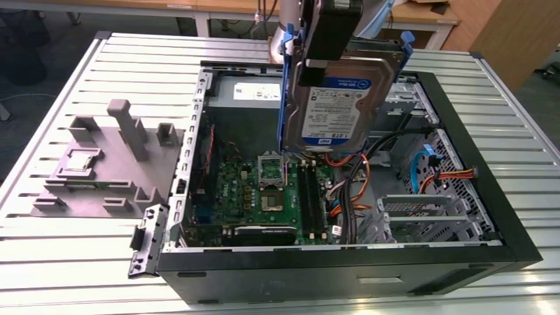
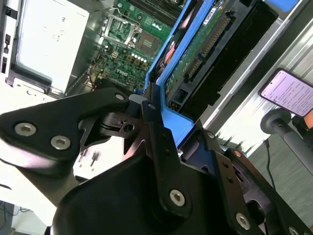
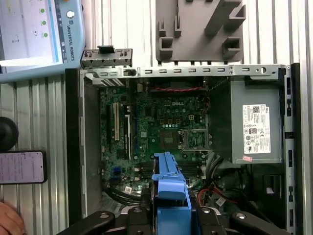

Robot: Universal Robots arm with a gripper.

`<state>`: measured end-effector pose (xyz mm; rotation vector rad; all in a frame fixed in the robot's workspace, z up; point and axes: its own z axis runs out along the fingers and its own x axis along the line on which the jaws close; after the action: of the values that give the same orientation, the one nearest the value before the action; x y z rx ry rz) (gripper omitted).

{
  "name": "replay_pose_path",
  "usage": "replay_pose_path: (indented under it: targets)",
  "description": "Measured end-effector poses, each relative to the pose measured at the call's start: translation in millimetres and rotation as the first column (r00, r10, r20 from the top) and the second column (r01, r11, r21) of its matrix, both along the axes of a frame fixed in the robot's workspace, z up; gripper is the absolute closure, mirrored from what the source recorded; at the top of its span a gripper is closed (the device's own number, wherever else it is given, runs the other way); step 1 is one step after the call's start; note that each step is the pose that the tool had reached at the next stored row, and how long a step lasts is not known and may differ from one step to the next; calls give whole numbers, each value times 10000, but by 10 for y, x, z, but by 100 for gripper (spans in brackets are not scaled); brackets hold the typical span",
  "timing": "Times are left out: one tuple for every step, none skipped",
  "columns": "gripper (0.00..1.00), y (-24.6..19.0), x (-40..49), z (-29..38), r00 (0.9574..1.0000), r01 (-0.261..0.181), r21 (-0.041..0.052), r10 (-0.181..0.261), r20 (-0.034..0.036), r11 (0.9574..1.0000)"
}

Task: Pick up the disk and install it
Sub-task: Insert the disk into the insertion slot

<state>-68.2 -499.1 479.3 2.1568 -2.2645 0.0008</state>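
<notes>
The disk [image 1: 337, 105], silver-grey with a blue-and-white label and blue rails, hangs upright on edge over the open computer case [image 1: 350, 266]. My gripper [image 1: 308, 60] is shut on its upper edge. In the second wrist view the black fingers [image 2: 155, 128] clamp the blue rail of the disk [image 2: 195, 49], whose green circuit side and connector show. In the first wrist view the disk's blue rail [image 3: 168, 182] sticks out from my gripper [image 3: 168, 215], above the motherboard [image 3: 166, 127].
An empty metal drive cage [image 1: 420, 213] sits in the case at the exterior view's right, with orange and black cables beside it. The power supply [image 3: 254, 127] fills one corner. A grey fixture [image 1: 105, 157] stands on the slatted table. A phone [image 3: 22, 166] and a hand [image 3: 9, 221] lie nearby.
</notes>
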Motion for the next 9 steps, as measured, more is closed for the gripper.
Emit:
replay_pose_path:
  targets:
    - [64,-14,0,-1,10000,1,1,-1,0,10000]
    - [64,-27,0,-2,10000,0,1,0,1,10000]
    - [64,-37,0,-2,10000,0,1,0,1,10000]
    - [64,-42,-1,-2,10000,1,1,-1,1,10000]
    - [64,-44,-1,-2,10000,2,1,-2,0,10000]
    - [64,-44,-1,-3,10000,2,1,-2,1,10000]
    - [64,-44,0,-2,10000,0,1,0,0,10000]
    - [64,-45,0,-2,10000,0,0,0,0,10000]
    - [64,-45,0,-2,10000,1,1,-1,1,10000]
